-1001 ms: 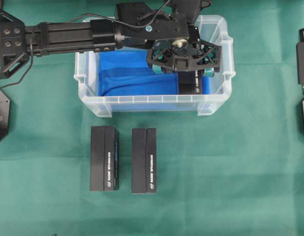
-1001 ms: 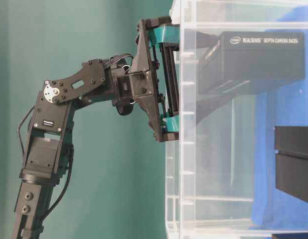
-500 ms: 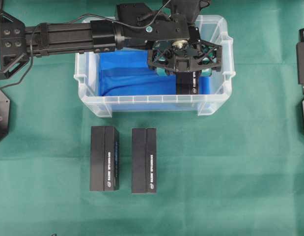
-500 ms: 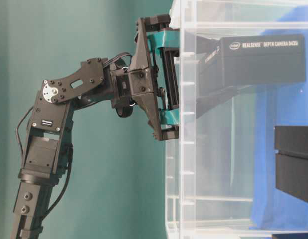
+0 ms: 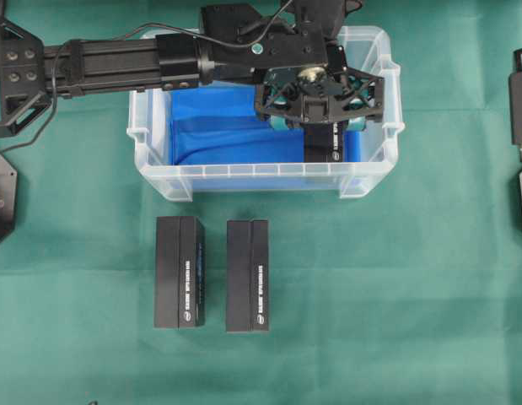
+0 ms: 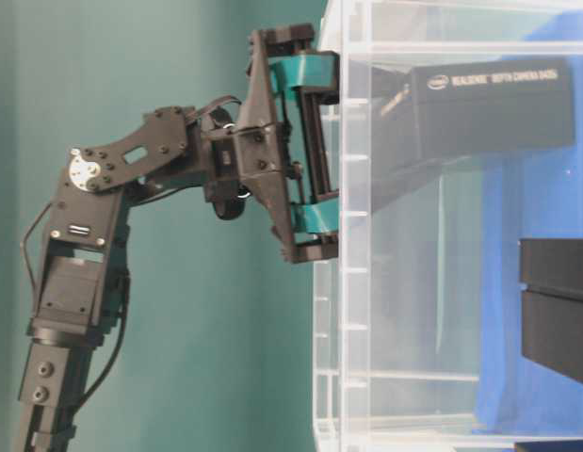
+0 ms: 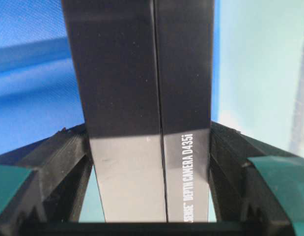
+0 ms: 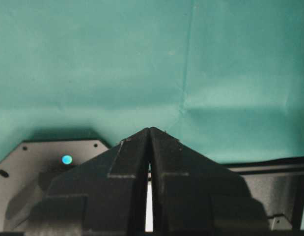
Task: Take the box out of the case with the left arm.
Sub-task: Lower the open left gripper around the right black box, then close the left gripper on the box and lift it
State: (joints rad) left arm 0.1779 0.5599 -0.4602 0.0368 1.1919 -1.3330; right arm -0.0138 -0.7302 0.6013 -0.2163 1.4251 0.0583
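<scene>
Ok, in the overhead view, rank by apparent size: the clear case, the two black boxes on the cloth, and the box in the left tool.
1. Case.
2. The two boxes on the cloth, left and right, look alike.
3. Held box, mostly hidden under the left tool, so unsure.

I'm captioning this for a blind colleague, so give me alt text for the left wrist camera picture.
The left gripper is shut on a black box printed "DEPTH CAMERA D435i", its black fingers pressed to both long sides. Behind lie the case's blue lining and clear wall.
</scene>
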